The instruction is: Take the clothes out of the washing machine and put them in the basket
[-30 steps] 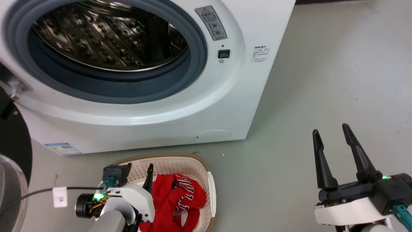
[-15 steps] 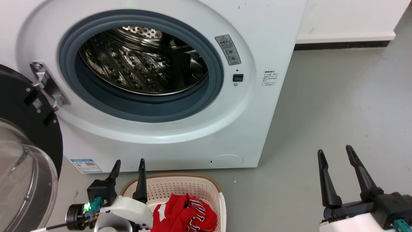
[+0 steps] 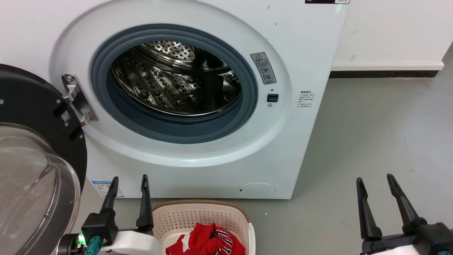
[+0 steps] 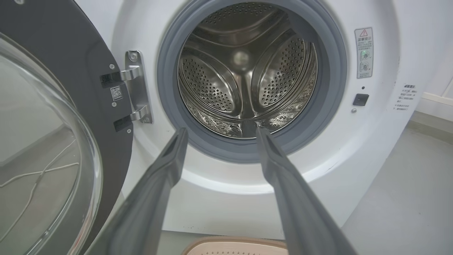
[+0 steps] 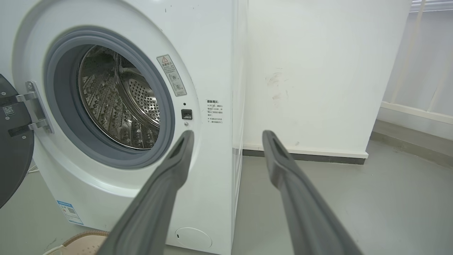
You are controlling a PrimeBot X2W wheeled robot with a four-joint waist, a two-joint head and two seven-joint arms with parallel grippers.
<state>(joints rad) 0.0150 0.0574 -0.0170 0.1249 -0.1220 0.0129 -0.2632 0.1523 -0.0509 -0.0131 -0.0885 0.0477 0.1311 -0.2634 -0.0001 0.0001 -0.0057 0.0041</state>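
Apparently crumpled, red clothes (image 3: 207, 242) lie in the basket (image 3: 212, 216); both end effectors (image 3: 129, 177) (image 3: 375, 178) gape.

Large white front-loading washing machine (image 3: 198, 170), black-rimmed glass door (image 3: 39, 177) swung open to the left, perforated steel drum (image 3: 177, 85) showing inside the grey rubber ring (image 3: 255, 92). Just in front, small cream-white perforated plastic basket (image 3: 201, 204) with brown rim, holding a crumpled bright red fabric garment (image 3: 207, 242) with white lettering.
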